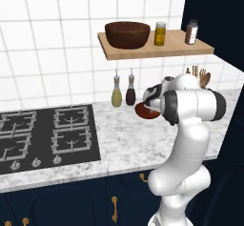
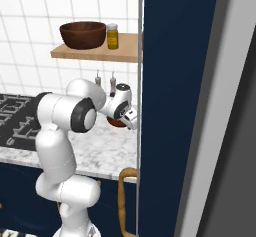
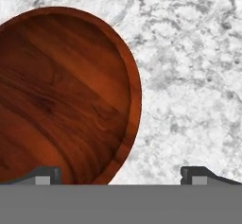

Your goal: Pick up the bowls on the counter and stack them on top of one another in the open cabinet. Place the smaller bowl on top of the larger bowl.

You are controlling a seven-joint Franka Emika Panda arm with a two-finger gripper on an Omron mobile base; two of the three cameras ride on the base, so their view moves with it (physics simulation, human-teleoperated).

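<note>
Hovering above the smaller bowl (image 3: 61,95) on the counter (image 3: 189,76), the gripper (image 3: 120,173) gapes wide, seemingly empty.

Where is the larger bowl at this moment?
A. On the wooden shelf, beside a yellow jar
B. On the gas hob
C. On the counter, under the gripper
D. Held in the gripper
A: the larger bowl sits on the wooden shelf next to the yellow jar.
</note>
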